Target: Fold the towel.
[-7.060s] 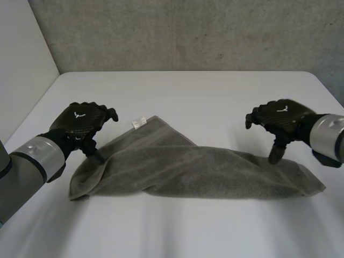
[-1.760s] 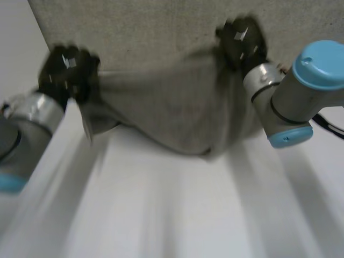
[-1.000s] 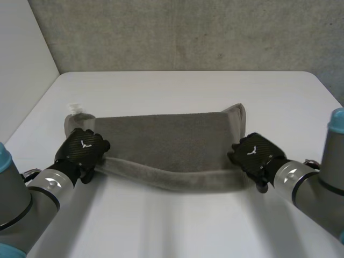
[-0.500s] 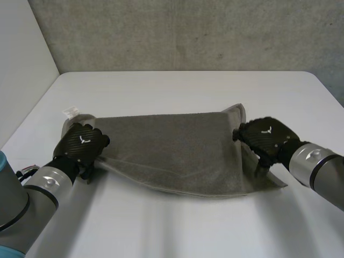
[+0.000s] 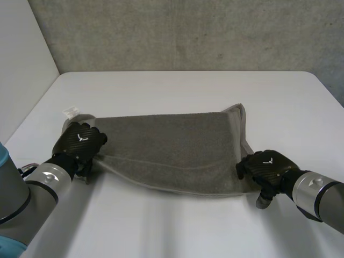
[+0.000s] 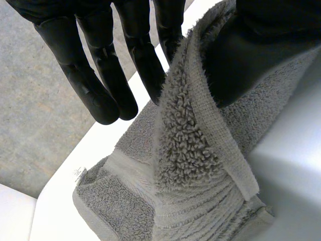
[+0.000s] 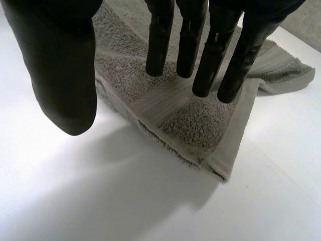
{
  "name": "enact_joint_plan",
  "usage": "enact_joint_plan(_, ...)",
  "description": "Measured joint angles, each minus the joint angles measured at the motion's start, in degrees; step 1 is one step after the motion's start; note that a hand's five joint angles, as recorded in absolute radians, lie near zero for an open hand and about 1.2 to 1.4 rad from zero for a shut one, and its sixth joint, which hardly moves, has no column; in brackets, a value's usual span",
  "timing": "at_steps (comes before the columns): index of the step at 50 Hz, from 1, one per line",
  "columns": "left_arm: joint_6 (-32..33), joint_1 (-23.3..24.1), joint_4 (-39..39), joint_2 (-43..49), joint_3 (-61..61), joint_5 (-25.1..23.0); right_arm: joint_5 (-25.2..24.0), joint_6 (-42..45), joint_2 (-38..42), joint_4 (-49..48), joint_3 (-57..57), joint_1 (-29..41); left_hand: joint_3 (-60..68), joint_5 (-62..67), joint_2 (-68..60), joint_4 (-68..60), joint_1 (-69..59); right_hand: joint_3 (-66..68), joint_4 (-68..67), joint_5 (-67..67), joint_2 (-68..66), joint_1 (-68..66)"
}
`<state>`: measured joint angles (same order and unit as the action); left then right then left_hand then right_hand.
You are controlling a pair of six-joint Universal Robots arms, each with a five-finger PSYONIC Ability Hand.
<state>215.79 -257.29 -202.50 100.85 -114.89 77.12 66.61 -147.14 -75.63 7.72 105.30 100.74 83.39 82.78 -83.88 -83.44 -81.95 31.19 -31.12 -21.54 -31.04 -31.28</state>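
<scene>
A grey towel (image 5: 172,145) lies folded across the middle of the white table, its white label (image 5: 70,112) poking out at the far left corner. My left hand (image 5: 79,141) is at the towel's near left corner. In the left wrist view its thumb (image 6: 251,55) pinches the raised towel edge (image 6: 185,165) against a finger, while the other fingers (image 6: 95,75) stay straight. My right hand (image 5: 267,166) hovers at the near right corner. In the right wrist view its fingers (image 7: 160,35) are straight and its thumb (image 7: 65,75) is spread apart. The towel corner (image 7: 190,120) lies flat beneath them, unheld.
The white table (image 5: 177,226) has bare room in front of the towel and behind it. A grey wall (image 5: 188,32) runs along the far edge. The table's left edge (image 5: 32,113) is close to my left hand.
My right hand has moved toward me along the towel's right edge to the near right corner. The loose right flap now lies under it. My left hand has barely shifted.
</scene>
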Motion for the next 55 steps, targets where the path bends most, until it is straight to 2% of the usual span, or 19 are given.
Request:
enact_joint_plan(15, -0.44, 0.04, 0.0, -0.04, -0.08, 0.04, 0.32, 0.37, 4.7, -7.06, 2.47, -0.62, -0.01, 0.0, 0.0, 0.0, 0.0, 10.59, -10.63, -10.41, -10.81, -10.59)
enact_joint_plan(18, -0.47, 0.06, 0.0, -0.04, -0.1, 0.05, 0.55, 0.42, 5.72, -7.43, 2.12, -0.5, -0.21, -0.08, 0.06, 0.06, 0.0, 24.05, -24.41, -24.32, -24.69, -24.11)
enact_joint_plan(19, -0.5, 0.07, 0.0, -0.04, -0.13, 0.05, 0.64, 0.45, 6.07, -7.62, 1.9, -0.5, -0.39, -0.08, 0.11, 0.22, 0.0, 35.89, -36.17, -36.4, -36.81, -36.25)
enact_joint_plan(22, -0.6, 0.09, 0.0, -0.04, -0.18, 0.04, 0.77, 0.45, 6.28, -8.05, 1.55, -0.61, -0.94, -0.09, 0.91, 0.87, 0.07, 44.31, -44.81, -45.04, -44.6, -44.54)
enact_joint_plan(26, -0.8, 0.1, 0.0, -0.02, -0.29, 0.02, 1.17, -0.06, 4.73, -9.89, 1.13, -1.5, -6.11, -4.78, 6.39, 6.29, 4.07, 44.93, -45.74, -45.44, -44.67, -44.75)
enact_joint_plan(30, -0.89, 0.03, -0.06, 0.12, -0.41, -0.01, 1.37, -1.28, -0.46, -11.99, 1.35, -3.78, -17.77, -17.24, 18.54, 18.34, 16.76, 44.93, -45.74, -45.44, -44.67, -44.76)
enact_joint_plan(32, -0.9, 0.0, -0.12, 0.23, -0.45, -0.02, 1.25, -1.94, -2.7, -12.61, 1.56, -4.91, -20.24, -19.81, 20.93, 20.63, 19.02, 44.93, -45.74, -45.44, -44.67, -44.75)
enact_joint_plan(34, -0.89, -0.01, -0.32, 0.48, -0.53, 0.02, 0.84, -2.93, -4.44, -12.97, 1.58, -6.04, -30.86, -29.57, 31.13, 30.56, 29.41, 44.93, -45.74, -45.44, -44.67, -44.69)
enact_joint_plan(36, -0.87, -0.01, -0.62, 0.78, -0.61, 0.1, 0.27, -4.08, -5.83, -13.12, 1.55, -7.13, -35.86, -35.41, 36.18, 35.87, 34.39, 44.93, -45.74, -45.44, -44.67, -44.69)
enact_joint_plan(46, -0.33, -0.07, -3.36, 4.46, -0.41, 0.64, -2.68, -6.84, -9.11, -12.87, 0.89, -14.62, -41.56, -41.31, 41.12, 40.91, 39.61, 44.93, -45.74, -45.44, -44.8, -44.76)
enact_joint_plan(55, 0.03, -0.83, -3.94, 5.93, -0.39, 2.27, -2.53, -6.59, -9.77, -12.82, 0.52, -16.41, -41.36, -40.83, 41.08, 40.81, 39.5, 45.17, -45.74, -45.44, -45.55, -44.77)
